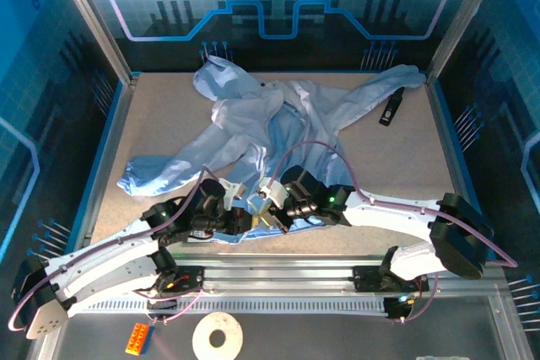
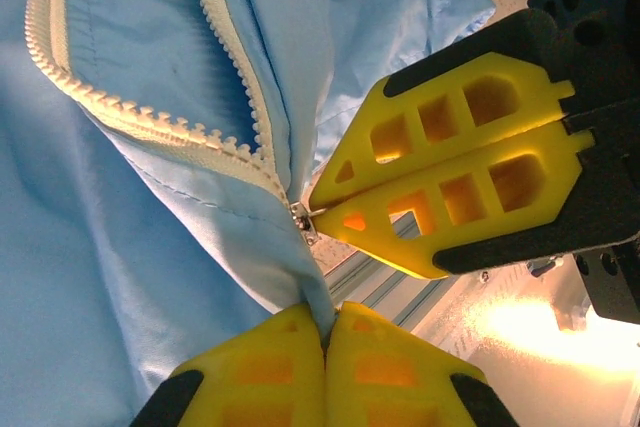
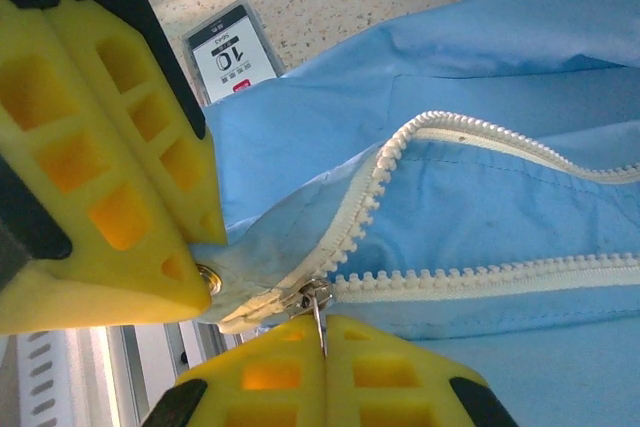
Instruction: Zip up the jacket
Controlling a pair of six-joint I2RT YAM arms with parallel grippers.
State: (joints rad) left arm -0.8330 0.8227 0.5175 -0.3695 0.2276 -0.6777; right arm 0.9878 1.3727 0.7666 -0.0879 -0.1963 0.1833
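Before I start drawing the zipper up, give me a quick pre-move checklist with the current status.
1. Right end effector shut on zipper pull: ok.
2. Left end effector shut on jacket hem beside the slider: ok.
3. Both teeth rows meet at the slider: ok.
4. Both sides fully seated in the slider: cannot tell.
5. Teeth near the slider free of fabric: ok.
6. Jacket flat along the zip path: not ok, bunched in the top view.

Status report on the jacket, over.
Left hand shut on jacket hem. Right hand shut on zipper pull. Zipper open, slider at bottom. Labelled card beside hem, off the track.
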